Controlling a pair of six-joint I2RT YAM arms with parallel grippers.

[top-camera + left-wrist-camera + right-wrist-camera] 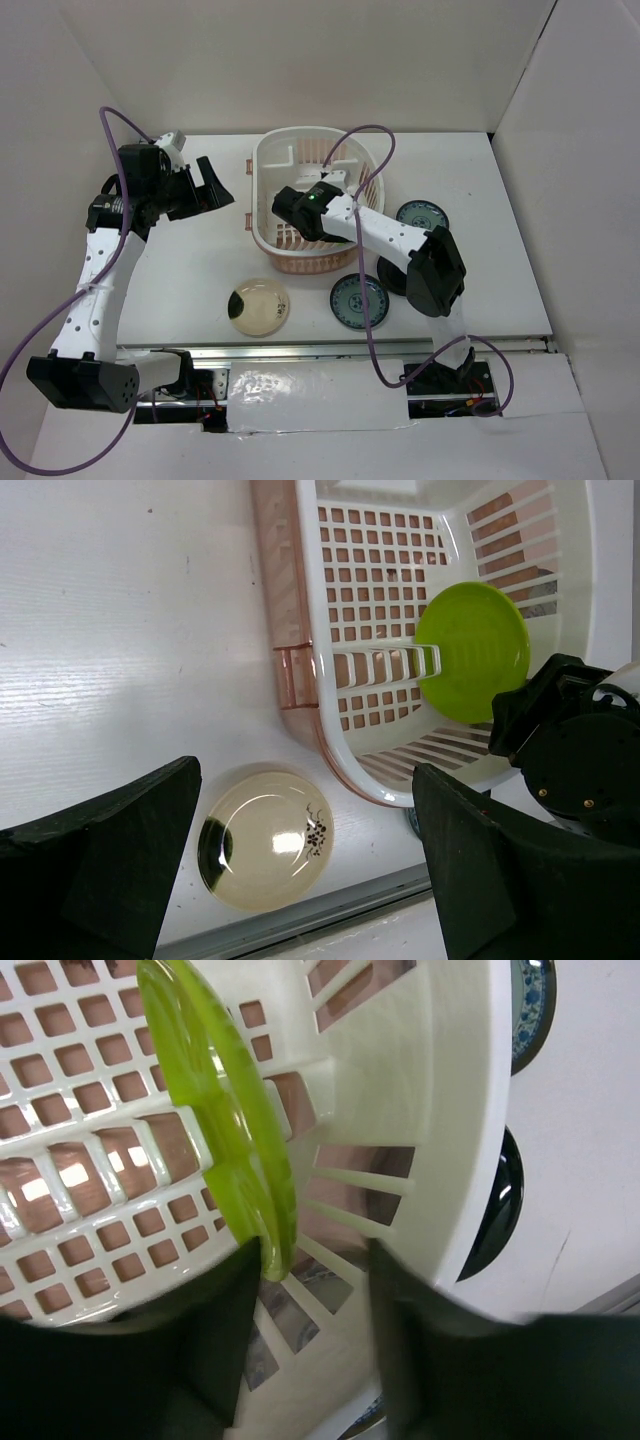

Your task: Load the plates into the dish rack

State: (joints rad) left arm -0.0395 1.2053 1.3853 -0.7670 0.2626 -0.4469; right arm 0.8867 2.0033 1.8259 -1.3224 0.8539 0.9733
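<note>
The lime-green plate [472, 650] stands on edge inside the dish rack [310, 630], leaning against a white divider. My right gripper [315, 1290] is down in the rack with its jaws open. Its left finger touches the green plate's [215, 1110] lower rim and its right finger stands apart from it. The tan plate [260, 305] with a dark patch lies flat on the table in front of the rack [262, 160]. My left gripper [210, 195] hovers open and empty left of the rack, looking down on the tan plate [263, 840].
One teal patterned plate [358, 300] lies in front of the rack and another [421, 214] to its right. A black plate [497, 1210] lies just outside the rack wall, partly under my right arm. White walls enclose the table.
</note>
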